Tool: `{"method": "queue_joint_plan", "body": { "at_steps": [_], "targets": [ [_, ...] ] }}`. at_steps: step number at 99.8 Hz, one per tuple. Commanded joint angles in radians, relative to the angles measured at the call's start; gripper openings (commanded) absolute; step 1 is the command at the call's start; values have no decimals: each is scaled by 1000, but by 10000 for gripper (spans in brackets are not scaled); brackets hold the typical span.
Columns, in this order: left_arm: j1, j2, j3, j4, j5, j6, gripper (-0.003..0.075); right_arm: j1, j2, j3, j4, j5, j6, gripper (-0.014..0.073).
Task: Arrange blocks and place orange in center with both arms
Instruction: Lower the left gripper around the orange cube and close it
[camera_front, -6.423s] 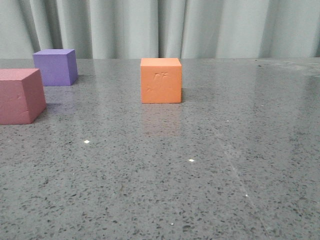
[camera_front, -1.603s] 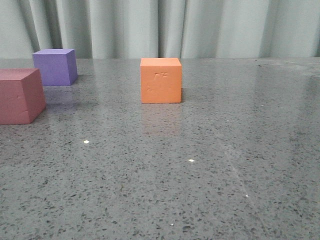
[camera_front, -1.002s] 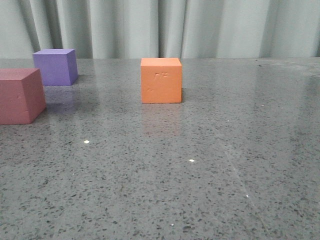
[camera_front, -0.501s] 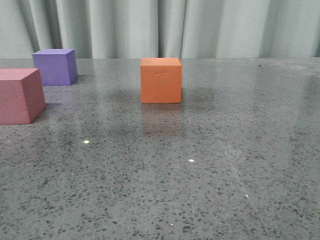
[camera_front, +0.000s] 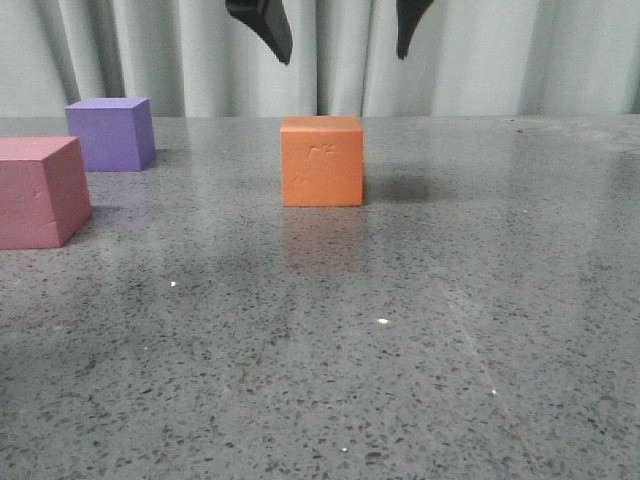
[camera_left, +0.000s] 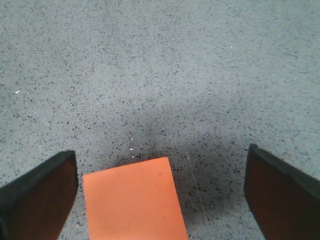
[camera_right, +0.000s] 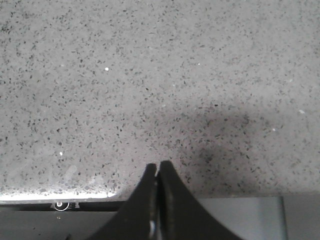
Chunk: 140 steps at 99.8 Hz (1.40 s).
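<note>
the front camera sits low, near table (camera_front: 420, 330) level, facing forward toward the curtain (camera_front: 500, 55). each of the 2 wrist cameras looks steeply down at the tabletop from close above. front and left wrist views share the orange cube (camera_front: 322, 160) (camera_left: 134, 200).

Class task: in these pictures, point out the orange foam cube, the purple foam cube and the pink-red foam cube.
Orange foam cube (camera_front: 322, 165): front view, middle of its dented front face.
Purple foam cube (camera_front: 106, 138): front view, middle of its front face.
Pink-red foam cube (camera_front: 30, 203): front view, middle of its front face.
</note>
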Motion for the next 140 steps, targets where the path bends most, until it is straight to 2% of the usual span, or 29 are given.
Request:
{"method": "queue_joint_plan", "body": {
  "at_steps": [1,29,104,140],
  "targets": [
    [-7,-41,-38,35,-18,-38,630,0,3,-22,-10,-52,-8,-67],
    [-3,-14,-36,111,40,-124,630,0,3,-22,-10,-55,-8,-67],
    [-3,49,-34,67,70,-210,630,0,3,-22,-10,-65,-8,-67],
    [-3,51,-32,65,81,-210,629,0,3,-22,-10,-65,-8,-67]
  ]
}}
